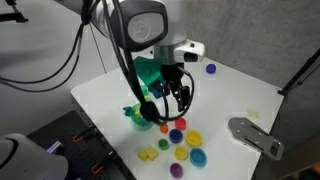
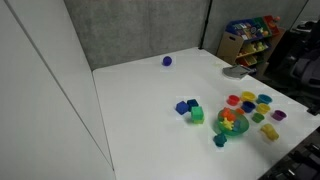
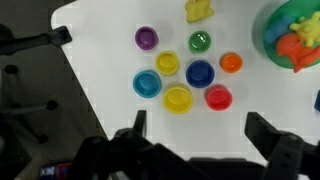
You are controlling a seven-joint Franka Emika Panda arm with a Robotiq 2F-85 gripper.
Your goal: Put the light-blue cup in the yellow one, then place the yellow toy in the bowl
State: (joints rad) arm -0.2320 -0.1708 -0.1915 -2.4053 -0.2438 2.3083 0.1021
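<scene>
In the wrist view the light-blue cup [image 3: 147, 84] sits at the left of a cluster of little cups. The plain yellow cup [image 3: 178, 98] stands just beside it, nearer my fingers. The pale-yellow toy [image 3: 199, 9] lies at the top edge. The teal bowl [image 3: 263, 38] at the top right holds colourful toys. My gripper [image 3: 200, 135] is open and empty, hovering above the cluster. In an exterior view the gripper [image 1: 172, 100] hangs over the cups, with the light-blue cup [image 1: 198, 156], yellow cup [image 1: 193, 138], toy [image 1: 148, 154] and bowl [image 1: 133, 113] below.
Purple [image 3: 147, 39], green [image 3: 200, 42], orange [image 3: 231, 63], dark blue [image 3: 200, 73], red [image 3: 218, 97] and another yellow cup [image 3: 168, 64] crowd the cluster. A small blue ball [image 1: 210, 69] lies far back. Blue and green blocks [image 2: 188, 108] stand near the bowl [image 2: 219, 139].
</scene>
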